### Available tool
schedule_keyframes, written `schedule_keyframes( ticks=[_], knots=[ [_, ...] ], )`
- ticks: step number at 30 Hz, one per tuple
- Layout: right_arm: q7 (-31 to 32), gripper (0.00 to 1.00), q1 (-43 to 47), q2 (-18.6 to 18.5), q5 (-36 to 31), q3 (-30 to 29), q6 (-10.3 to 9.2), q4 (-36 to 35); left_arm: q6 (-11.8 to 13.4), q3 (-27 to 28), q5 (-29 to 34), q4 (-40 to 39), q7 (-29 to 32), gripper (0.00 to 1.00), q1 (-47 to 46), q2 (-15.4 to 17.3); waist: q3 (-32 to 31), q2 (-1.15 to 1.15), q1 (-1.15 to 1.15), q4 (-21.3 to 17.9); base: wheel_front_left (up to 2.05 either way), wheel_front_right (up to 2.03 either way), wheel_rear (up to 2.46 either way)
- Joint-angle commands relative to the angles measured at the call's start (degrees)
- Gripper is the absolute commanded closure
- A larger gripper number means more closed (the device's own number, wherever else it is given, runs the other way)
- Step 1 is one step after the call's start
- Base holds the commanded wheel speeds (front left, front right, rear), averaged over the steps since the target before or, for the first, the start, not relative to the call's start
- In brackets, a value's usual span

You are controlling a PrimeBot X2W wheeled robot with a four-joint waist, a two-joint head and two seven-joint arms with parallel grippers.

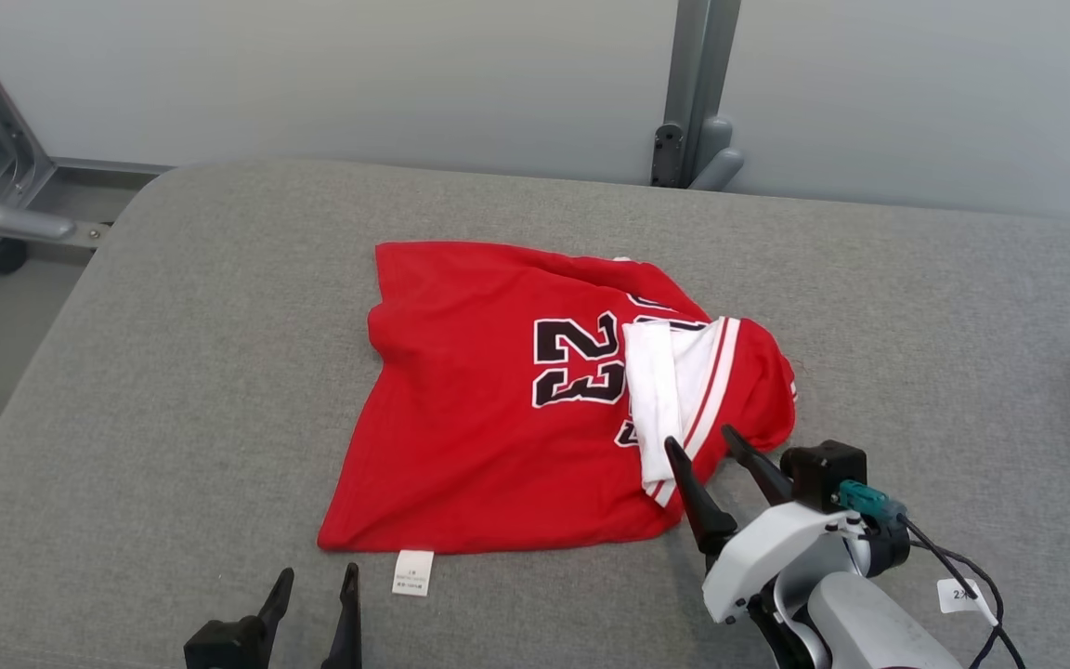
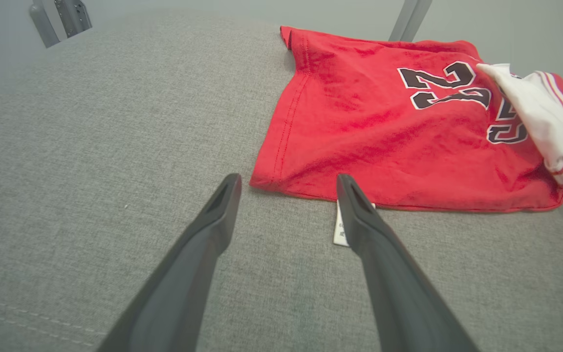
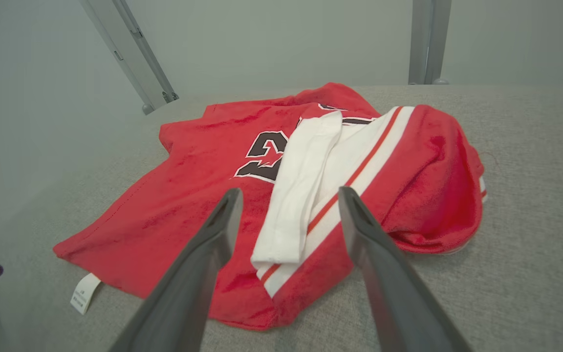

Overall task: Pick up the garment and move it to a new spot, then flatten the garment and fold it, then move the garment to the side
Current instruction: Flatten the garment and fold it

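Red shirt (image 1: 489, 409) with a black number lies rumpled in the middle of the grey padded surface (image 1: 173, 372), with a white striped part folded over its right side. The right gripper (image 1: 700, 439) is wide open and empty, its fingertips at the shirt's near right edge. The left gripper (image 1: 318, 571), also wide open and empty, is just beside the small white label (image 1: 412, 571) at the near hem.

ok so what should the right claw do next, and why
Probably ease the right claw forward and down until its open jaws straddle the white striped flap, then close. That flap lies folded over the red number 23 jersey, right ahead of the jaws, and the claw holds nothing yet.
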Motion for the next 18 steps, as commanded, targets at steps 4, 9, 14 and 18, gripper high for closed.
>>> schedule_keyframes(
  ticks=[4, 9, 14, 18],
  knots=[
    [-0.16, 0.00, -2.59, -0.25, 0.11, 0.10, -0.01, 2.98, -0.27, -0.24, 0.23, -0.25, 0.01, 0.00, -1.52, 0.17, 2.48, 0.00, 0.00, 2.52, 0.00, 0.00, 0.00],
    [-0.16, 0.00, -4.38, -0.25, -1.21, -0.36, -0.01, 5.17, -0.29, -0.74, -0.12, -0.52, 0.01, 0.00, -2.32, 0.17, 4.02, 0.00, 0.00, 3.77, 0.00, 0.00, 0.00],
    [-0.16, 0.08, -5.90, -0.25, -0.65, -0.58, -0.01, 8.06, -0.02, -1.20, -0.42, -0.43, 0.01, 0.00, -2.74, 0.17, 4.97, 0.00, 0.00, 4.37, 0.00, 0.00, 0.00],
    [-0.15, 0.10, -6.40, -0.25, -0.12, 0.01, -0.01, 9.36, 0.10, -1.37, -0.64, -0.54, 0.01, 0.00, -2.78, 0.17, 5.38, 0.00, 0.00, 4.55, 0.00, 0.00, 0.00]
  ],
)
